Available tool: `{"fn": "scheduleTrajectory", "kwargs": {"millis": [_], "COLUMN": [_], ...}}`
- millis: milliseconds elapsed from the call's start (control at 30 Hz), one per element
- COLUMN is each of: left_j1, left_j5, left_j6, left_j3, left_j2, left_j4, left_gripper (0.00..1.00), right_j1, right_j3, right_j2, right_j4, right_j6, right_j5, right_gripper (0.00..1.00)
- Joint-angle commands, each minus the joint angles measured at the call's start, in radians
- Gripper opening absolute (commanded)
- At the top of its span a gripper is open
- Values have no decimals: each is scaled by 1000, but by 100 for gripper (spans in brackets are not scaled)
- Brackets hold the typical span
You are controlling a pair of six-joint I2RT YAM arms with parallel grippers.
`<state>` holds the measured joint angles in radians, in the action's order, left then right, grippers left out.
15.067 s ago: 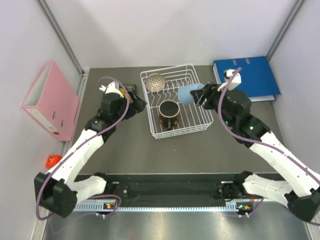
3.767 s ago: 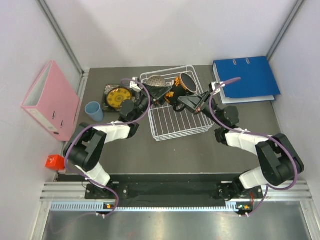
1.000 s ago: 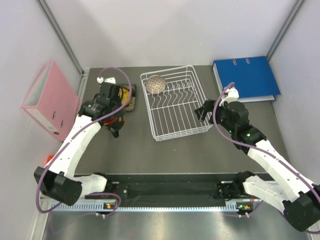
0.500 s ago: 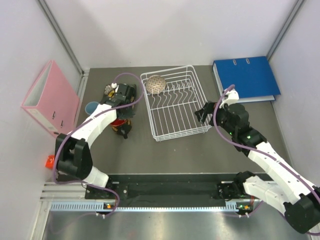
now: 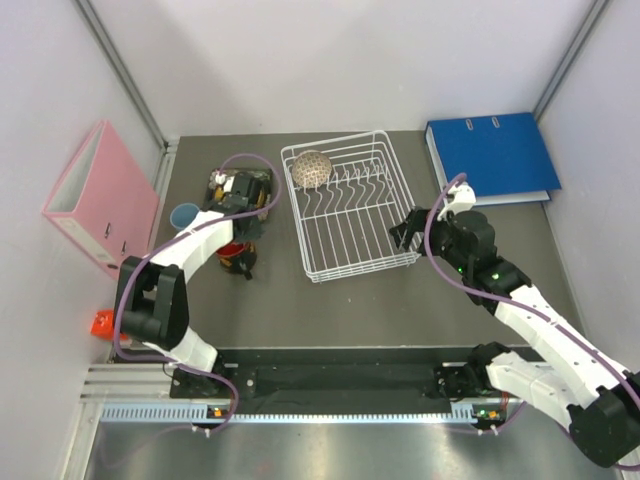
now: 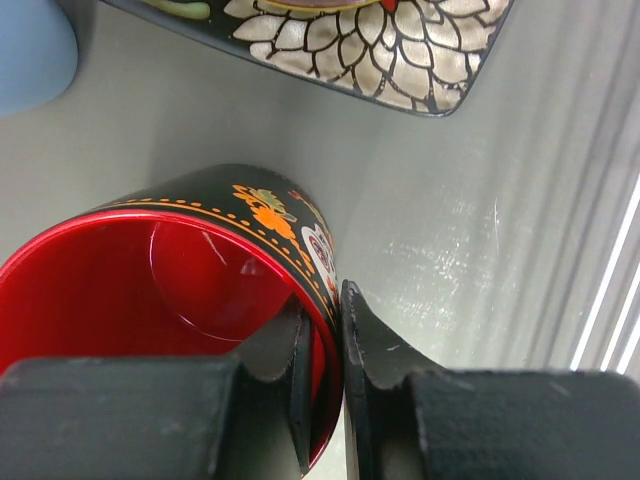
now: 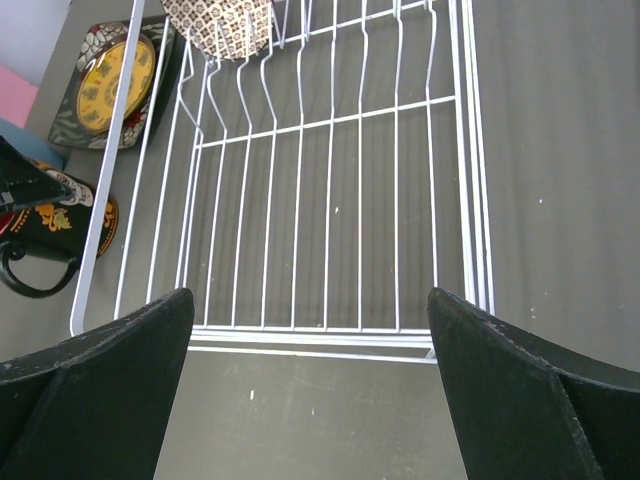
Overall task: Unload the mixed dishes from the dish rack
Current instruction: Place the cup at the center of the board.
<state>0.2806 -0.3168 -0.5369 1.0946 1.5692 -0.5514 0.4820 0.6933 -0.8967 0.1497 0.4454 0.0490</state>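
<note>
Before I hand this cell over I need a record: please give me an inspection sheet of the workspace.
Surface: dark grey table, no spills seen.
Job's things: dish rack holds only the speckled bowl at its far left corner; amber plate lies on the floral plate left of the rack; blue cup beside them; dark mug out of the rack, gripped.
Clutter: pink binder left, blue binder far right, red object at the left edge.
Jaws: left jaws shut on the mug's wall; right jaws wide open, empty, over the rack's near end.
Cables: purple cable along each arm, no snag seen.
Surroundings: pale walls; metal rail at near edge.
</note>
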Motion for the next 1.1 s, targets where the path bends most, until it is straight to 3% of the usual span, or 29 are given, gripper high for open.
{"fn": "scheduleTrajectory", "kwargs": {"millis": [0, 233, 400, 467, 533, 867, 1067], "left_j1": [-26, -63, -63, -63, -63, 0, 101], "left_j5": [-61, -51, -24, -8, -5, 9, 45], "left_j6": [9, 2, -18, -26, -21, -23, -21], "left_j3": [1, 33, 56, 68, 68, 227, 358], "left_j2": [8, 17, -9, -40, -64, -245, -219], "left_j4": [91, 56, 4, -25, -33, -107, -94], "left_gripper": [0, 0, 51, 61, 98, 99, 99], "right_j1": [7, 7, 7, 7, 7, 9, 7], "right_j3": [-2, 2, 6, 8, 8, 34, 92], "right_j2": [15, 1, -2, -2, -5, -16, -60], "right_j4": [-35, -36, -35, -33, -32, -18, -12], "right_j6": [-4, -5, -4, -4, -4, 7, 7], "right_j5": [-1, -12, -17, -15, -17, -5, 32], "right_gripper": [100, 100, 100, 100, 100, 100, 100]}}
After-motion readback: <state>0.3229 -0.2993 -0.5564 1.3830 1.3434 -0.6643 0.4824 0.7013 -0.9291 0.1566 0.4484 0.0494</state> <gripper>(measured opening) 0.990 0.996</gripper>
